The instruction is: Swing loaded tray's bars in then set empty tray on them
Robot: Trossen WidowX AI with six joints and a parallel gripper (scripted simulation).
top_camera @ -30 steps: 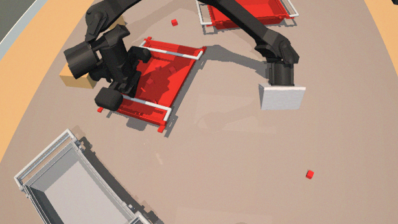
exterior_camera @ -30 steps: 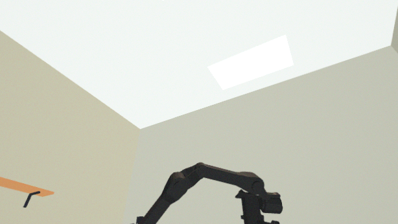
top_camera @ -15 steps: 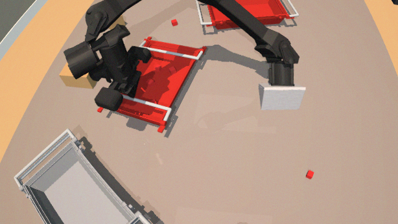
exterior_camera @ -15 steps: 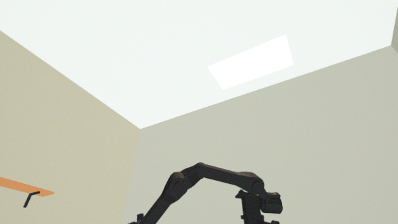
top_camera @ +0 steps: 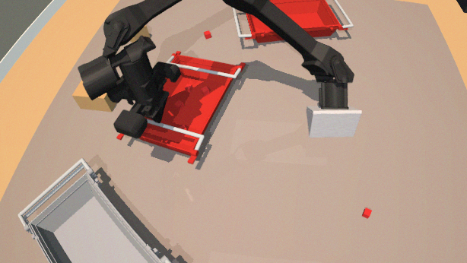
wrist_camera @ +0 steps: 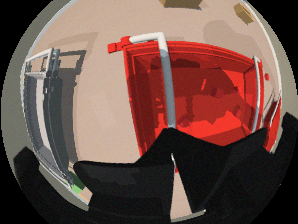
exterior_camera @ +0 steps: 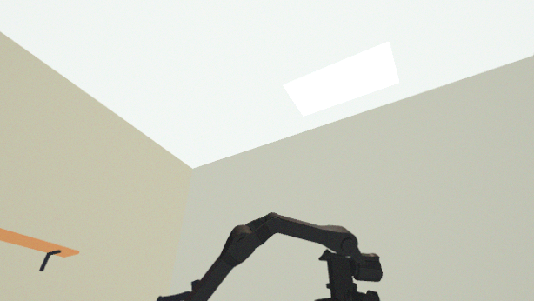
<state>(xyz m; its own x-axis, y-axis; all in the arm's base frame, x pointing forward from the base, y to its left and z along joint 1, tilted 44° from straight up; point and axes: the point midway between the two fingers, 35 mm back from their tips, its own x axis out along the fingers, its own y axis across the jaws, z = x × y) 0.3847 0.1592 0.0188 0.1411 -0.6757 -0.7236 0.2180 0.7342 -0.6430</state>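
Observation:
The red loaded tray [top_camera: 214, 108] [wrist_camera: 131, 90] stands in the middle left; small red blocks [top_camera: 205, 90] lie inside. Its near bar [top_camera: 182, 131] [wrist_camera: 169, 90] and far bar [top_camera: 207, 71] [wrist_camera: 258, 90] both lie across its top, one towards each end. My gripper [top_camera: 153, 115] [wrist_camera: 168, 132] is shut and empty, low at the near bar; whether it touches the bar I cannot tell. The empty red tray [top_camera: 316, 32] lies at the back, partly behind my arm and cut off by the frame; its bars [top_camera: 239, 23] [top_camera: 344, 13] stand out over its ends.
A grey tray [top_camera: 95, 224] [wrist_camera: 35, 100] is at the front left. My own dark arm [top_camera: 332, 68] reaches down at the right to its base on a pale block [top_camera: 335, 123]. Loose red blocks [top_camera: 207, 34] [top_camera: 366, 213] lie on the table. A tan box [top_camera: 93, 102] is beside the loaded tray.

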